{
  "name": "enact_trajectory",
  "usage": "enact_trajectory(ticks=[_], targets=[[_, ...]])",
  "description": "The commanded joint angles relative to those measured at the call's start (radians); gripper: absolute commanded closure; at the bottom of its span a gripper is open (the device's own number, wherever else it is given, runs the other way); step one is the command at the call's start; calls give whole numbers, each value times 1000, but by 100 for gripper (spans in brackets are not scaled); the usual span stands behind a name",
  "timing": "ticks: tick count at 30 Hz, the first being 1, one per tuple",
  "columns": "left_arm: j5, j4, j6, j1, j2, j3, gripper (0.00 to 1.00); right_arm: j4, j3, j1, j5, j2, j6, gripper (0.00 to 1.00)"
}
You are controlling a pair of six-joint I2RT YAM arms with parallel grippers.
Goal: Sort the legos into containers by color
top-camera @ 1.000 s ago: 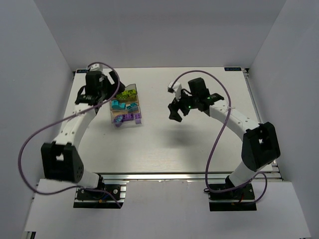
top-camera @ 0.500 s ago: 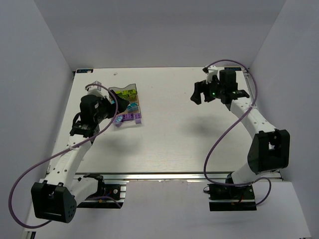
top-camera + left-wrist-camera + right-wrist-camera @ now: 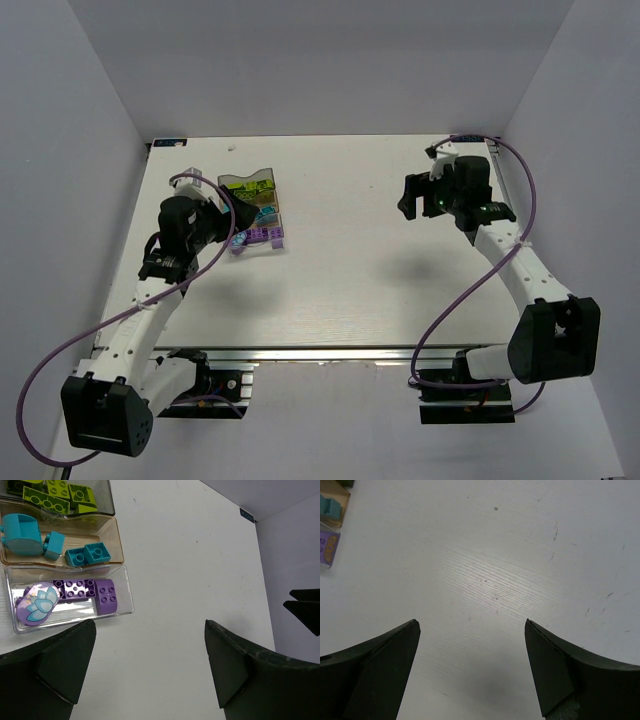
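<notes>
1. The right arm has pulled away from the containers (image 3: 262, 178) over the last second. The left arm has drawn back a little over their left side, and the right arm has swung out well to their right.
2. The left gripper (image 3: 149, 625) hangs over the left side of the containers with its jaws spread wide and nothing between them. The right gripper (image 3: 470, 622) is also spread and empty, over bare table (image 3: 485, 570) far to the right of the containers.
3. The containers are three joined bins in a row:
   - The far, smoky bin holds the green bricks (image 3: 50, 500).
   - The middle, tan bin holds the cyan bricks (image 3: 95, 554).
   - The near, clear bin holds the purple bricks (image 3: 106, 596) and a round flower-printed piece (image 3: 37, 602).
4. Every brick I can see lies in a bin with others of its colour, so the sorting looks finished or very nearly so.
5. Handling, as a judgement:
   - The bricks are light, hard and stiff, with smooth sides that could slip from the jaws.
   - The best hold is across two flat opposite side walls, low on the body, not on the studs.
   - The round piece offers only a thin edge to hold.
   - The bins look thin and light, so a nudge could slide or tip the whole row.
</notes>
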Motion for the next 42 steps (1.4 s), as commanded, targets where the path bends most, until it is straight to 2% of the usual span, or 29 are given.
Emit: enact_trajectory(ticks=[1,16,38,42], targets=[[7,-9,8,-6,-37,-4,2,45,-21,-6,21,-37,25,11],[-12,-40,15,-5,-85,-23,2,67,-72,-7,15,-67,43,11],[-16,-21,12,-6,-69,-31,2,76,-78,-7,25,-48,69,10],[-19,-12,12,-6,-65,-35,2,84,-88,-7,-10,-46,62,11]])
